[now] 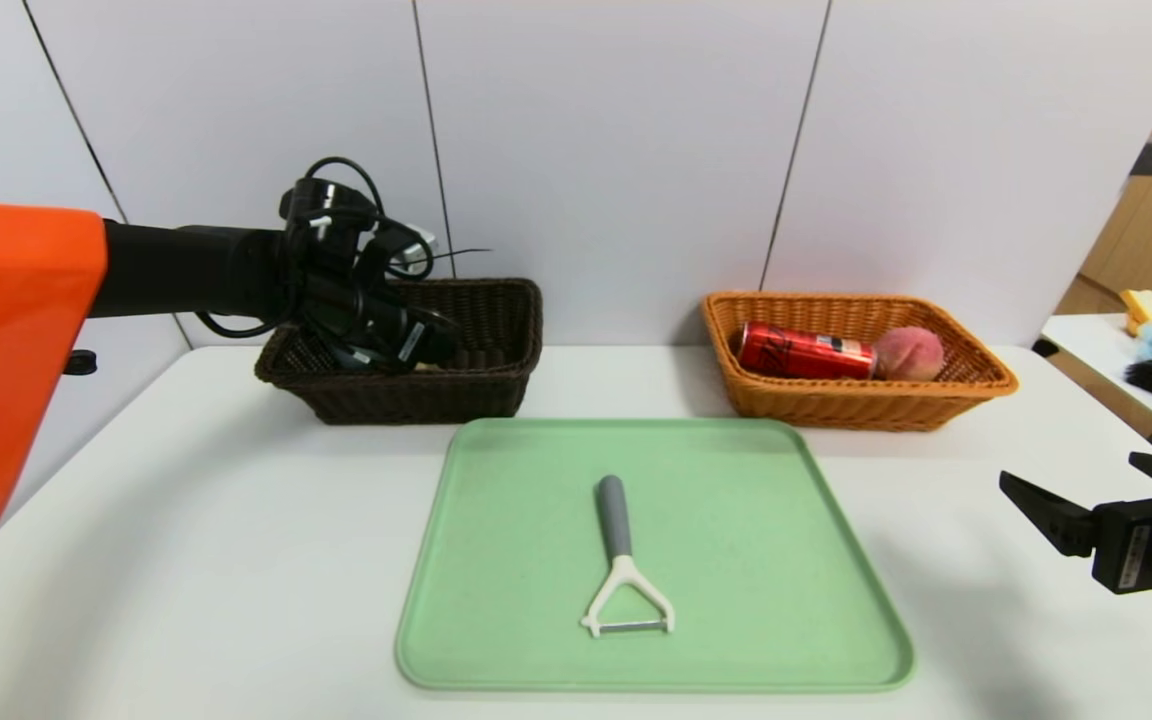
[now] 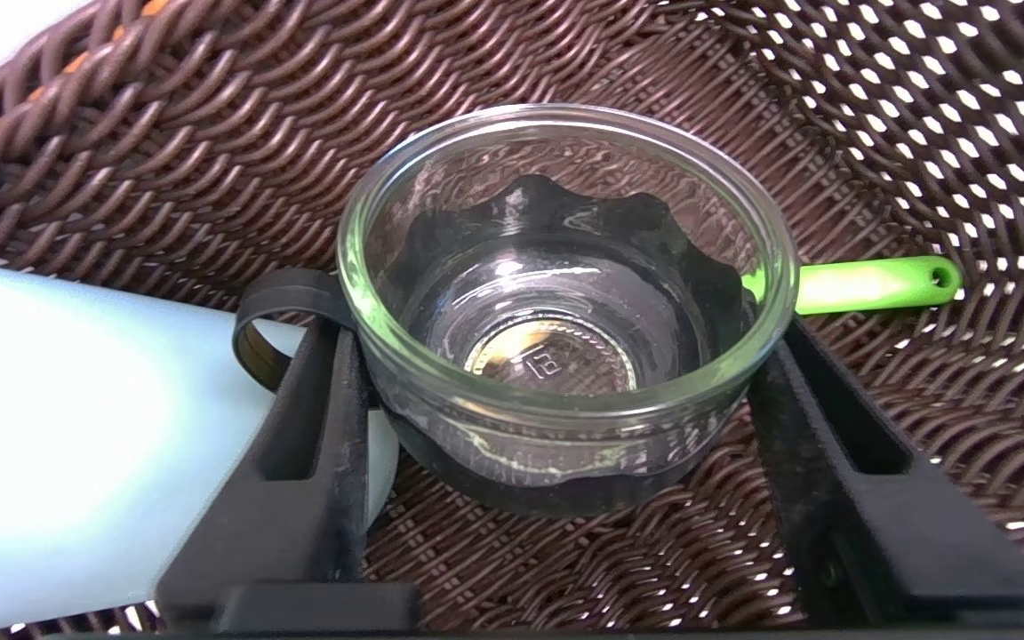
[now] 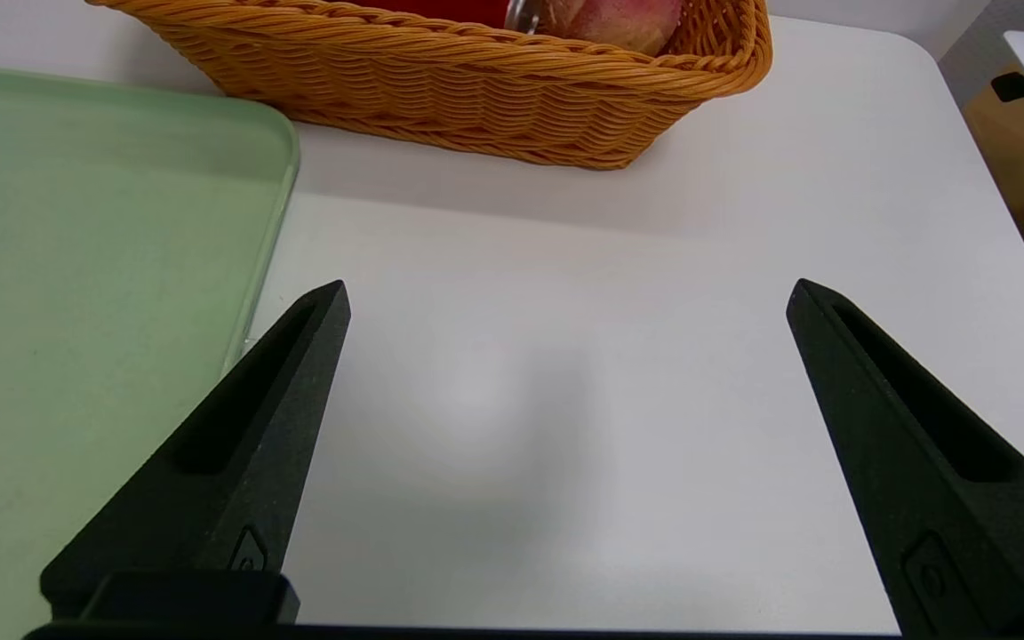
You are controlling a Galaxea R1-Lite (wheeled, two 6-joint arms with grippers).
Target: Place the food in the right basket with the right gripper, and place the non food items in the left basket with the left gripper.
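We find a glass bowl sitting inside the dark basket at the far left of the bench, beside a pale bottle and a green-handled utensil. The left gripper reaches into that basket, its jaws standing on either side of the bowl; we cannot tell whether they press its wall. A peeler lies on the green tray at the near centre. The orange basket at the far right holds a red can and a peach. The right gripper hovers over bare bench near right, jaws spread wide and holding nothing.
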